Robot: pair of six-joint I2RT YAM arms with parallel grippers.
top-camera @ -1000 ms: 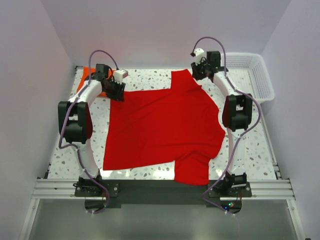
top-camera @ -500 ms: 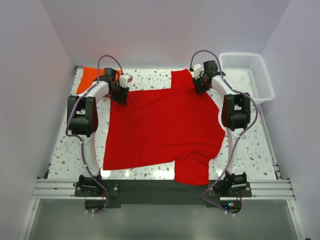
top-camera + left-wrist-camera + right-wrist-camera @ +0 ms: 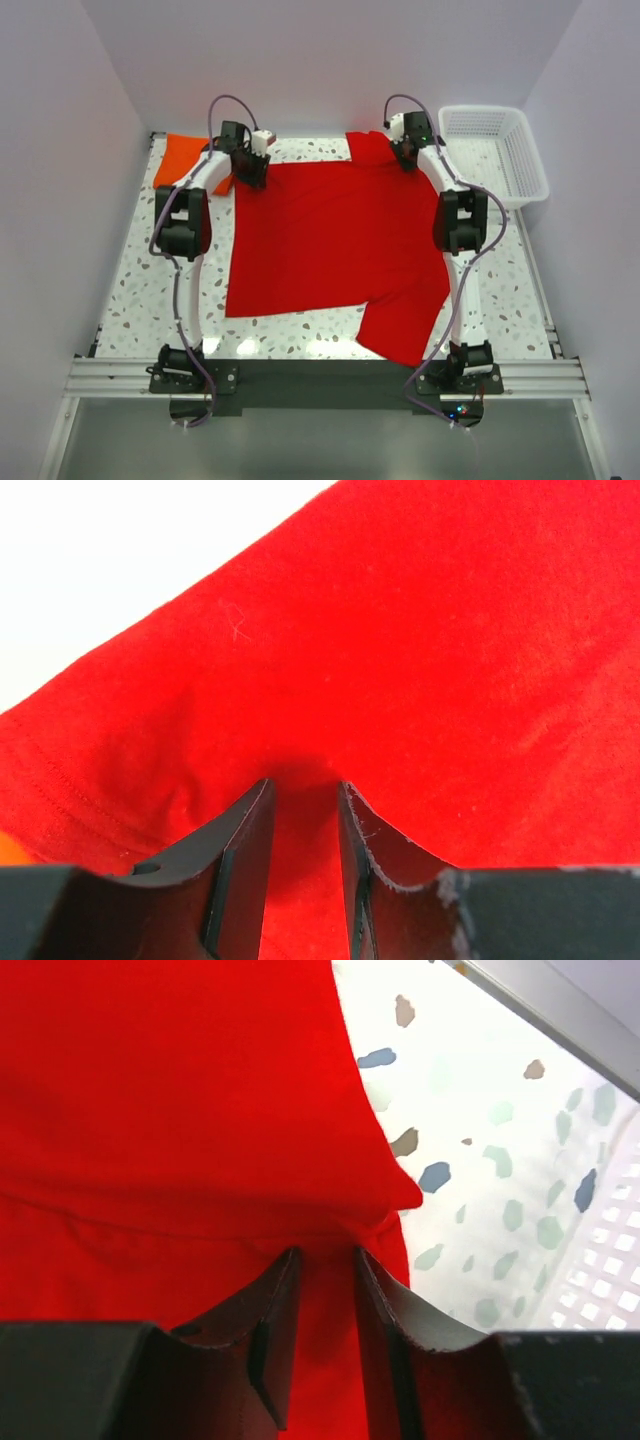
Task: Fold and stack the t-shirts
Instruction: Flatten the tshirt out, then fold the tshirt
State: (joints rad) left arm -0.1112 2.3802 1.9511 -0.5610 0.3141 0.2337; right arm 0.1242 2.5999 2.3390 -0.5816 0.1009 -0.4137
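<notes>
A red t-shirt [image 3: 335, 240] lies spread on the speckled table, one sleeve hanging toward the near edge. My left gripper [image 3: 250, 172] is part open at the shirt's far left corner; the left wrist view shows red cloth [image 3: 400, 660] between its narrow jaws [image 3: 303, 785]. My right gripper [image 3: 408, 152] is part open at the shirt's far right edge; the right wrist view shows a fold of red cloth [image 3: 180, 1110] between its jaws [image 3: 325, 1252]. An orange t-shirt [image 3: 180, 158] lies folded at the far left corner.
A white plastic basket [image 3: 495, 150] stands at the far right of the table, and its mesh shows in the right wrist view [image 3: 610, 1280]. The speckled tabletop [image 3: 140, 290] is bare on the left. Both arms stretch to the far edge.
Both grippers have pulled the red shirt toward the far edge and to the right. The shirt now lies flatter and its near hem has moved away from the front edge.
</notes>
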